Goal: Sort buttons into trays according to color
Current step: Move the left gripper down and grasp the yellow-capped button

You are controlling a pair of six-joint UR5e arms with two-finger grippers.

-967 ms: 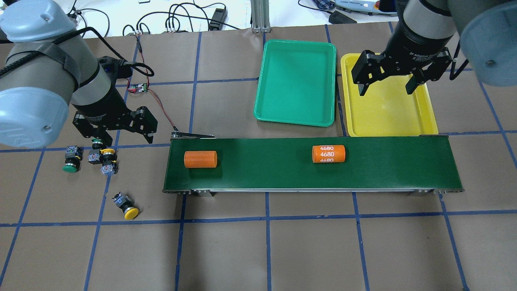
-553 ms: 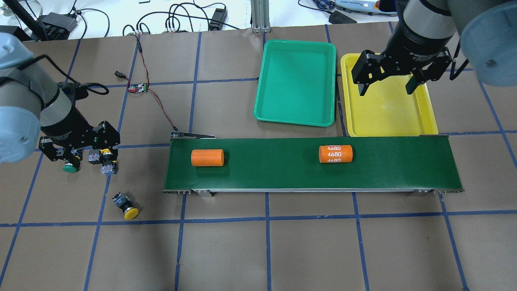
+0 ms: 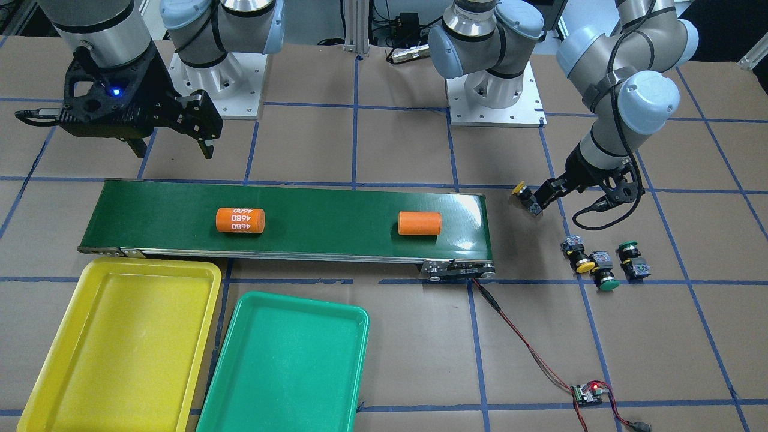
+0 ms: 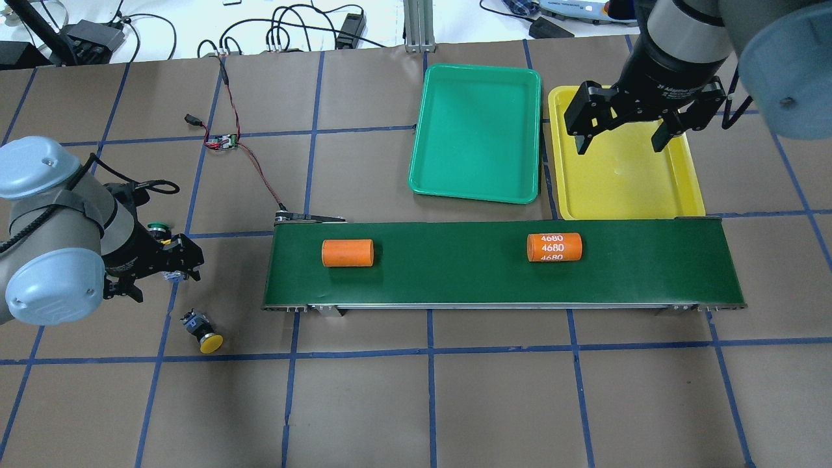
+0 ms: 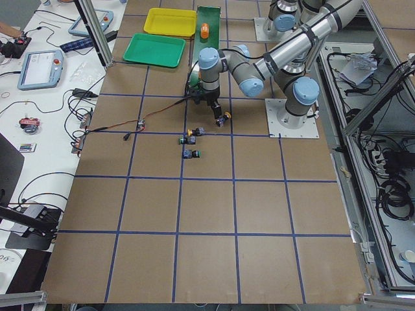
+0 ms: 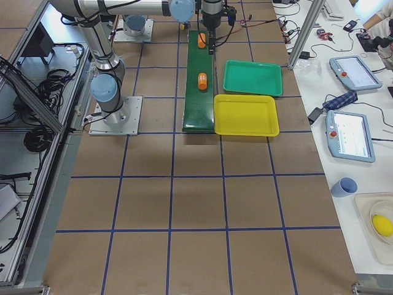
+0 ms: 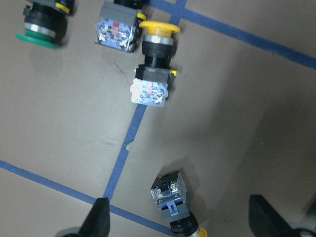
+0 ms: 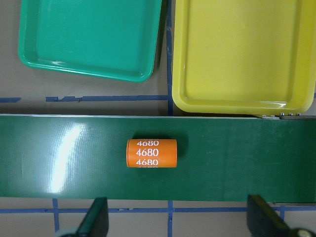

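Poised for a pick with the left gripper (image 4: pixel 159 273), jaws apart, above the lone yellow button (image 4: pixel 203 332) at near left, likely needing to lower, clamp, then carry to the far-right yellow tray (image 4: pixel 624 188), with the right gripper (image 4: pixel 621 140) jaws likewise apart.

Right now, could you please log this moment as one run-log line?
left gripper open over lone yellow button | right gripper open, empty | green tray empty | yellow tray empty

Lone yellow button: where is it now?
Overhead view, left side: the lone yellow button lies on the table, just off the left end of the conveyor belt, toward the camera.
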